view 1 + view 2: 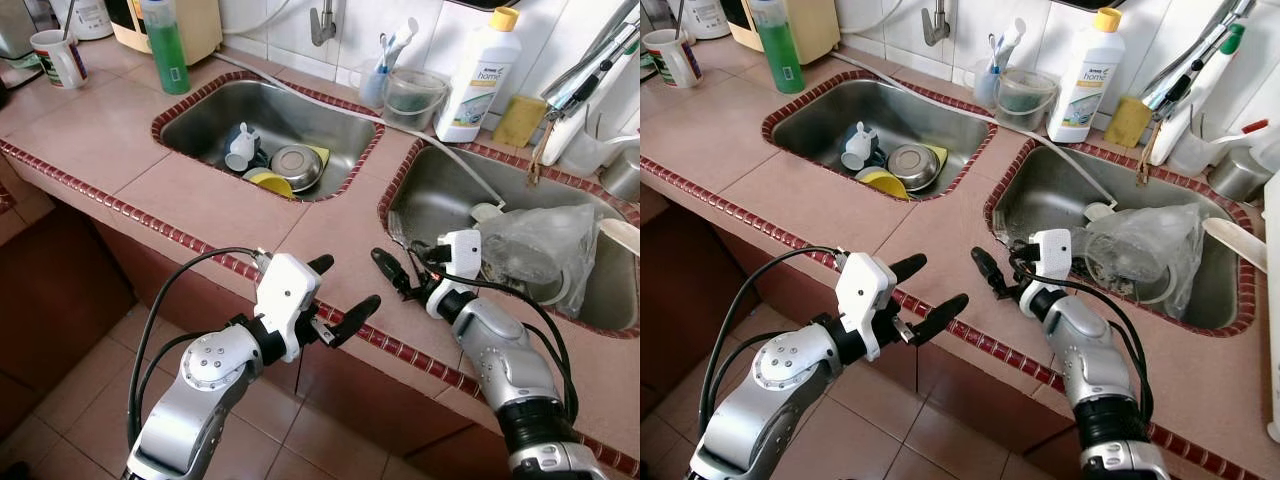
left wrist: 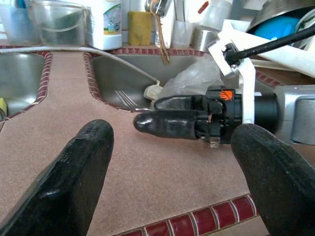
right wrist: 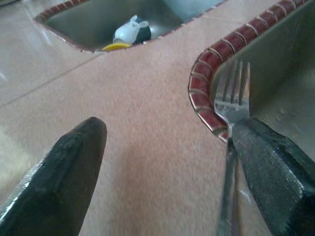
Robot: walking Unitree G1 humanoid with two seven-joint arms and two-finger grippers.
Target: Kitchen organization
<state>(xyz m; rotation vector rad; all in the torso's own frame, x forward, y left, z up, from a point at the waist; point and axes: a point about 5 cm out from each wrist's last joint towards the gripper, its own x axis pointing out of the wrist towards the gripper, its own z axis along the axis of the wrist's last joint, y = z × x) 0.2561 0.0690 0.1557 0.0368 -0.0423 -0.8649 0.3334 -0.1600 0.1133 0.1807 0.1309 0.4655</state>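
Fork: it lies at the near corner of the right sink, tines resting over the red tile rim, handle running back beside one of my right fingers. I judge this to be the thing I am after.
Right gripper: my fingers are spread, holding nothing; one finger sits just beside the fork's handle, the other is out over the bare desk.
Left gripper: spread too and empty, hanging over the desk's front edge and pointing across at my right gripper.
Right sink, farther in: a crumpled clear plastic bag sits on dishes, with a white hose trailing into the basin.
Left sink: a steel bowl, a yellow bowl and a small white piece.
Back wall: a white detergent bottle, a clear tub, a green bottle and a mug.
Risk, slipping: the fork is thin and lies flat on a sloped rim; if I close off-centre, I expect it to skate off and drop into the basin.
Risk, jamming: one finger is close to the tile edge, so coming down further could catch the rim instead of the handle.
Risk, collision: my two grippers are near each other; a wide swing could knock them together.
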